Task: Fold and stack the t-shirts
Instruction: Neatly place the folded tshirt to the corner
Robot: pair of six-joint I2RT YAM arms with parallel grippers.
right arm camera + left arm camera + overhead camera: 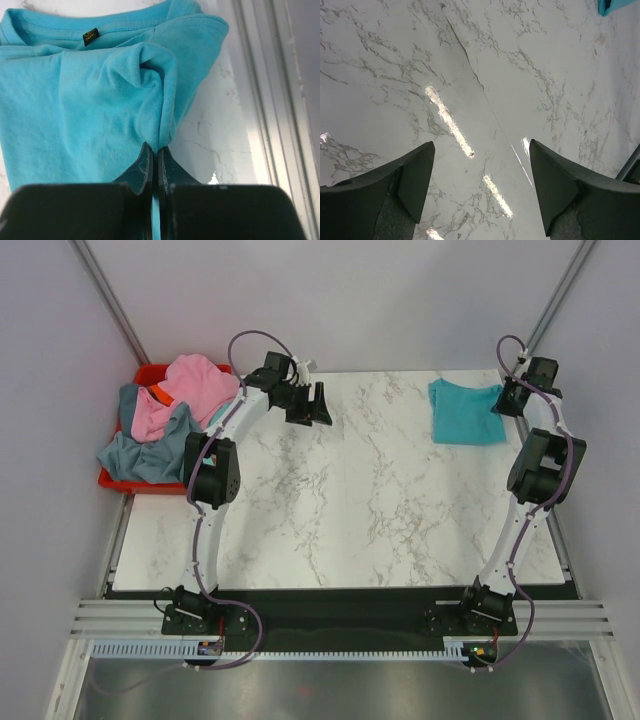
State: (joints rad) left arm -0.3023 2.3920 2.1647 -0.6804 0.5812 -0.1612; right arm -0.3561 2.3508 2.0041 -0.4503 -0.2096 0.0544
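Between the clamped jaws of the right gripper [154,150] sits a pinch of the folded teal t-shirt [75,100], spread ahead, so I'd release upward without dragging, while the left gripper [480,150] gapes wide, empty.

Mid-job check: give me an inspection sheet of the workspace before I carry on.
Surface: white marble-pattern table top, no spills seen.
Job's things: folded bright teal cloth t-shirt at far right; heap of pink, grey-blue and teal t-shirts, unfolded, far left.
Clutter: red plastic bin under the heap.
Tools: left tool open, empty; right tool shut on the teal t-shirt's fold.
Cables: purple cables along both arms, no snag seen.
Surroundings: grey walls, metal rails.
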